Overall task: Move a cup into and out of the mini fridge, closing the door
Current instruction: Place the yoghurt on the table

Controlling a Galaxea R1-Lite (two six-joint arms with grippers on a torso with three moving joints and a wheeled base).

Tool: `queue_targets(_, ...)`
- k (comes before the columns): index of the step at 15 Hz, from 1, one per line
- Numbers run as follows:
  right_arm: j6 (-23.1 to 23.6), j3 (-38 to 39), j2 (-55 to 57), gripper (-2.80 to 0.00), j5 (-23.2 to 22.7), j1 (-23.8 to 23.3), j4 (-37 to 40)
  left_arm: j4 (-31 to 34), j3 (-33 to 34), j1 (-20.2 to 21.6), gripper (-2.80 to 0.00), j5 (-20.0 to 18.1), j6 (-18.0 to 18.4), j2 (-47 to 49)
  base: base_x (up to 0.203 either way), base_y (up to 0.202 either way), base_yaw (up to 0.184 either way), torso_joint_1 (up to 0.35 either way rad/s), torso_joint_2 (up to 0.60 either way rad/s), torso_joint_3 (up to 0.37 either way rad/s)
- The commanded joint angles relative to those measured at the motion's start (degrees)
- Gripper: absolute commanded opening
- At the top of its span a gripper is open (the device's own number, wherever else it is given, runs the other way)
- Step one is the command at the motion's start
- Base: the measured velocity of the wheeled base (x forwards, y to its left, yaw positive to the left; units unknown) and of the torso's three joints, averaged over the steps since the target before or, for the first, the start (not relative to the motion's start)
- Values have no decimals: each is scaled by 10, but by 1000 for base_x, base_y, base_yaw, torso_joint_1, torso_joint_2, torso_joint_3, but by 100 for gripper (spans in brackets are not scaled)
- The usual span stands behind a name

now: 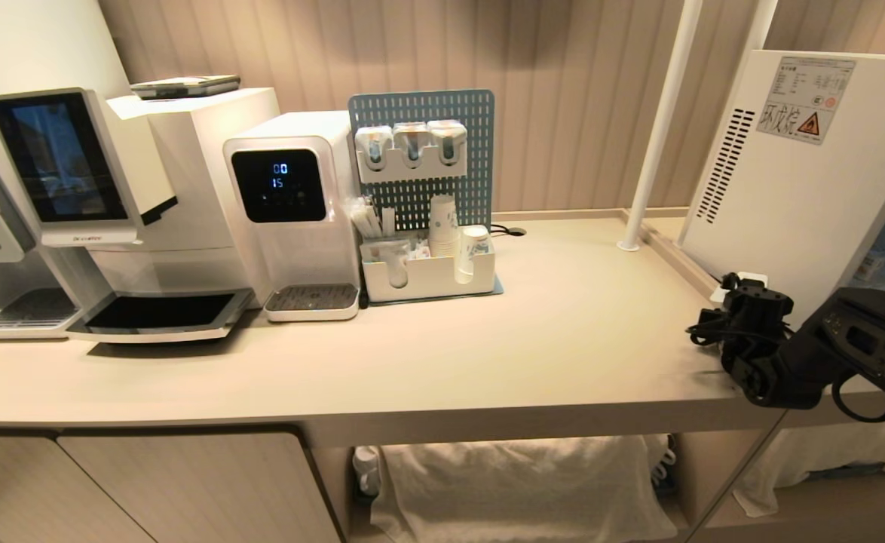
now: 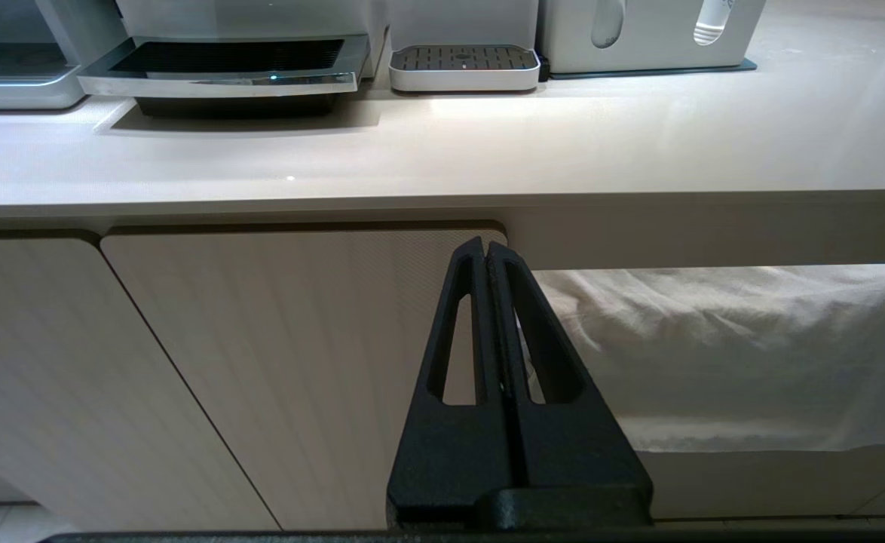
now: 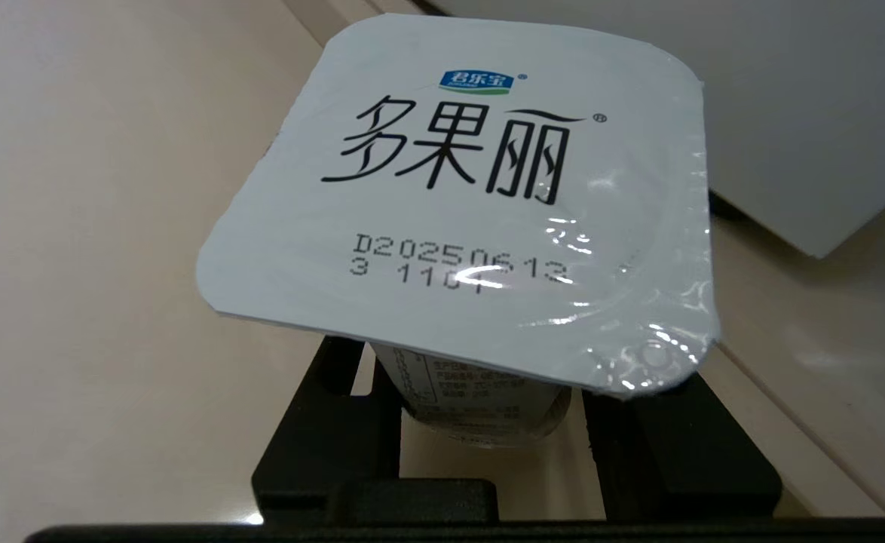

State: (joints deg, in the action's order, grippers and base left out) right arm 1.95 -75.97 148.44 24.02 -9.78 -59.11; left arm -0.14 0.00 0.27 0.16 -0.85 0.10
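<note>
Right up close, a sealed yogurt cup [image 3: 457, 219] sits clamped between the right gripper [image 3: 488, 445] fingers, foil lid up, upright. The mini fridge [image 1: 804, 188] stands just past those fingers, its white side wall facing them; the door isn't visible from here, so my guess is the cup must swing around front. Left gripper [image 2: 488, 317], fingers pressed together, hangs below the beige countertop [image 1: 533, 339] edge.

R end effector [image 3: 488, 422] clamped on cup [image 3: 480, 219], fingers either side of body. L end effector [image 2: 486, 253] fingers pressed together, empty.
</note>
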Motion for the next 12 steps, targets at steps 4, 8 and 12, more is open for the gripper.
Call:
queue_targets(4,20,-94,44,-280,-34,-17,157,0,1,0,-280,0,0,0,0,0,0,0,0,0)
queue_targets(8,18,-98,45,-280,-53,-17,164,0,1,0,-280,0,0,0,0,0,0,0,0,0)
queue_targets(12,13,-91,43,0,-53,-16,164,0,1,0,-280,-1,0,0,0,0,0,0,0,0)
